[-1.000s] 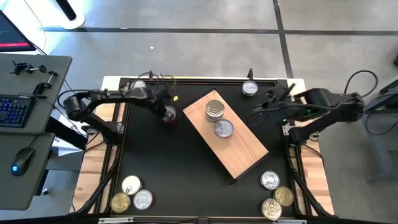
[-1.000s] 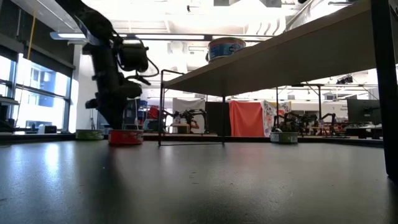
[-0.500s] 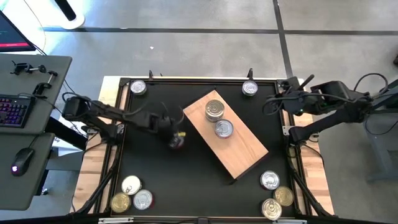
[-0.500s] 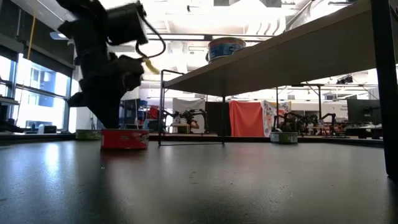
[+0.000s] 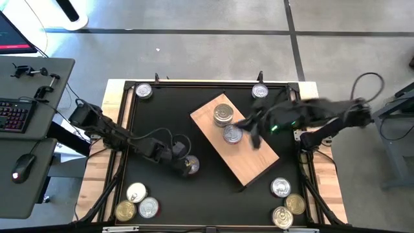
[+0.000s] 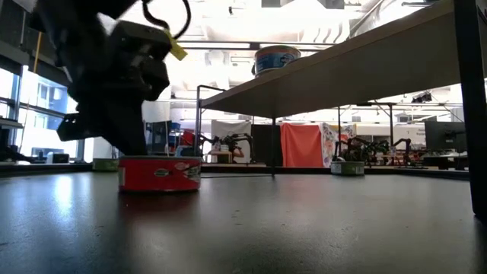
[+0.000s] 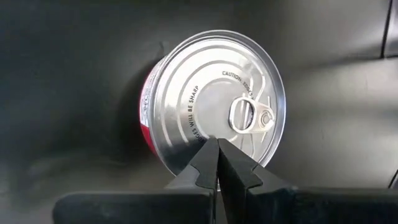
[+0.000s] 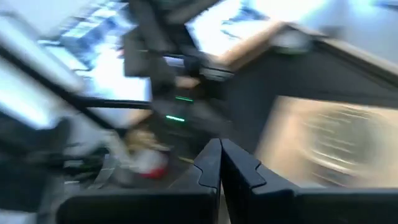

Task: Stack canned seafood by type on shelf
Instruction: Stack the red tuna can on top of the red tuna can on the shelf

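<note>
CHANGE: left gripper (image 7: 217, 142), jaws pressed shut, has pushed red tin (image 5: 190, 166) across counter (image 5: 155, 116) away from shelf (image 5: 255, 162) | right gripper (image 8: 219, 144), jaws shut, swung over shelf's two tins | MEANING: tin farther, unstacked

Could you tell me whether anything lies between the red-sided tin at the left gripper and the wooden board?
Nothing visible: only bare black table separates the red-sided round tin at the shut left gripper from the light-brown wooden board.
</note>
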`<state>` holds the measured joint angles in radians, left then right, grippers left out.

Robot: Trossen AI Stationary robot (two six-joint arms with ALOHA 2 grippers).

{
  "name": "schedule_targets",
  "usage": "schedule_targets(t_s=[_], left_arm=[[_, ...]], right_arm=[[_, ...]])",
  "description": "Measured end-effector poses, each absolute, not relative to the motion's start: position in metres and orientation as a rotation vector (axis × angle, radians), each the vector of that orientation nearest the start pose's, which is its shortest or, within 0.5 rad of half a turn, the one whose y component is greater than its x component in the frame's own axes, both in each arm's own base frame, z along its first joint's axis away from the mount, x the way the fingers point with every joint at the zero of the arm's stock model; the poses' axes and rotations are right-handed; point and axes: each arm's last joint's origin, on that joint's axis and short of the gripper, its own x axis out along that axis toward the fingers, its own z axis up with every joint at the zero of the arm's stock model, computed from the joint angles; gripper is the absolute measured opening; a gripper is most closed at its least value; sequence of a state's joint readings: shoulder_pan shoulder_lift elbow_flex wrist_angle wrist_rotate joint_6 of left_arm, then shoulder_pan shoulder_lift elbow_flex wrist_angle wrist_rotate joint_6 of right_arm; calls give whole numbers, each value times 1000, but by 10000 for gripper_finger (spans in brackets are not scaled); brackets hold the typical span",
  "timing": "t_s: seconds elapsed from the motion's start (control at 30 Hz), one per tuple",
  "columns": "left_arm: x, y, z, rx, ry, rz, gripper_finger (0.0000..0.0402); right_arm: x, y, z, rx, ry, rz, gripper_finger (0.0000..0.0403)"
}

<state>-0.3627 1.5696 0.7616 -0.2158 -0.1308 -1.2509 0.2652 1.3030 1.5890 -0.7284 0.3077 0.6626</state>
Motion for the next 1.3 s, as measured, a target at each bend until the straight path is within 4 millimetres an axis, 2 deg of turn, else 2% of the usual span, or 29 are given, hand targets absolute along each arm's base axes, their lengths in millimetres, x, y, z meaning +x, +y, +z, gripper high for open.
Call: schedule_targets(t_s=[0.13,0.27,0.43,0.5,0.57,0.73,0.87,0.93,1.0,1.1,1.2,1.3], left_arm=[[261,-110,150,-814,958,383,0],[257,-123,151,-714,963,290,0],[248,-142,152,-592,957,192,0],[245,-150,151,-559,945,163,0],[245,-157,149,-538,930,139,0],[258,-173,134,-571,855,55,0],[270,-183,121,-622,806,0,0],[273,-185,120,-620,803,-8,0],[275,-184,124,-584,805,-12,0],[278,-178,144,-571,755,-23,0],[275,-168,158,-539,747,1,0],[272,-158,171,-513,731,34,0]], right_arm=[[303,98,424,565,355,14,0],[350,141,384,634,379,119,0],[385,187,336,751,448,142,0],[396,202,328,779,467,150,0],[406,216,328,767,466,173,0],[420,236,329,602,663,134,0],[423,243,316,444,866,65,0],[422,245,309,392,940,39,0],[422,249,301,362,972,37,0],[420,252,288,338,1018,38,0],[417,252,286,319,1047,36,0],[418,243,285,330,1068,-18,0]])
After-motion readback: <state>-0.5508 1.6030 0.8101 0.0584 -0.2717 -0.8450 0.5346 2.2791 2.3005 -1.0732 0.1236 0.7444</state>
